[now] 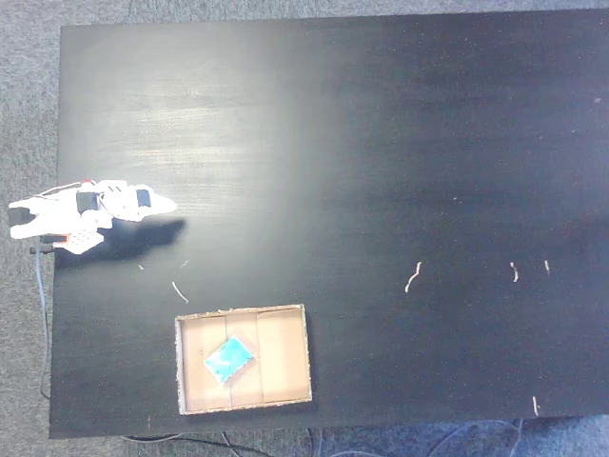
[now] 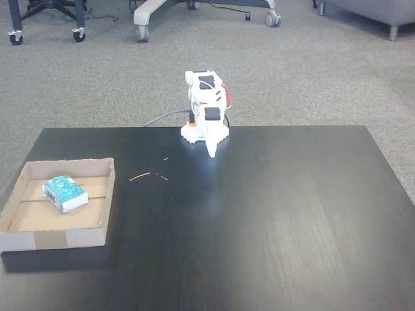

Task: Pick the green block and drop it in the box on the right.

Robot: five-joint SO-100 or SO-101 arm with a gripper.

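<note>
One green block lies inside the box; end effector looks closed

A black table with a faint wood grain stands on grey, speckled carpet. Soft light falls across its top, leaving a pale sheen toward the left in a fixed view and a dim glare toward the lower right in another fixed view. A few pale scraps lie scattered on the dark surface. Beyond the table's far edge, chair bases on castors and a white wheeled base rest on the carpet, and the corner of a grey upholstered seat sits at the upper right. Thin cables trail along the floor beside the table's edge.
</note>
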